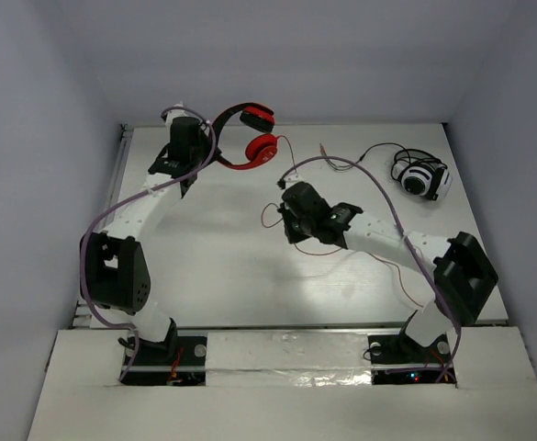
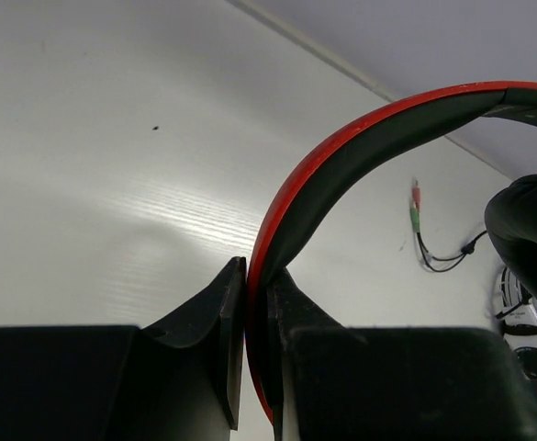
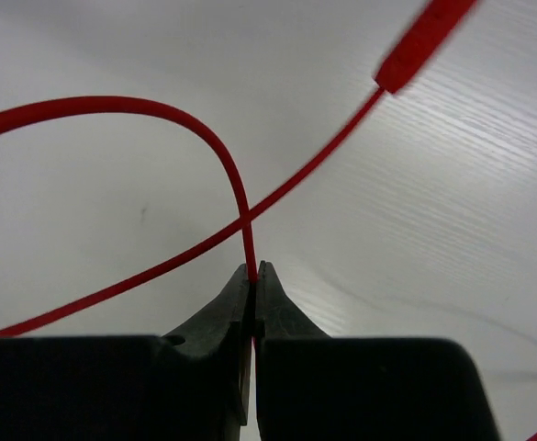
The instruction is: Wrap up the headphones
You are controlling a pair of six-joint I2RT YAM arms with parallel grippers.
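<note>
The red headphones (image 1: 254, 136) are held up at the far left of the table, ear cups to the right of my left gripper (image 1: 215, 147). That gripper is shut on the red-and-black headband (image 2: 341, 156), which curves up and right out of the jaws in the left wrist view. My right gripper (image 1: 289, 223) is at mid-table, shut on the thin red cable (image 3: 222, 156). The cable loops up from the jaws and crosses over itself. A thicker red piece on the cable (image 3: 424, 41) shows at the upper right. In the top view the cable (image 1: 291, 156) trails from the ear cup down to the right gripper.
White-and-black headphones (image 1: 424, 177) with a dark cable (image 1: 364, 156) lie at the far right; their plugs show in the left wrist view (image 2: 415, 207). Grey walls close off the table's far and side edges. Purple arm cables hang over both arms.
</note>
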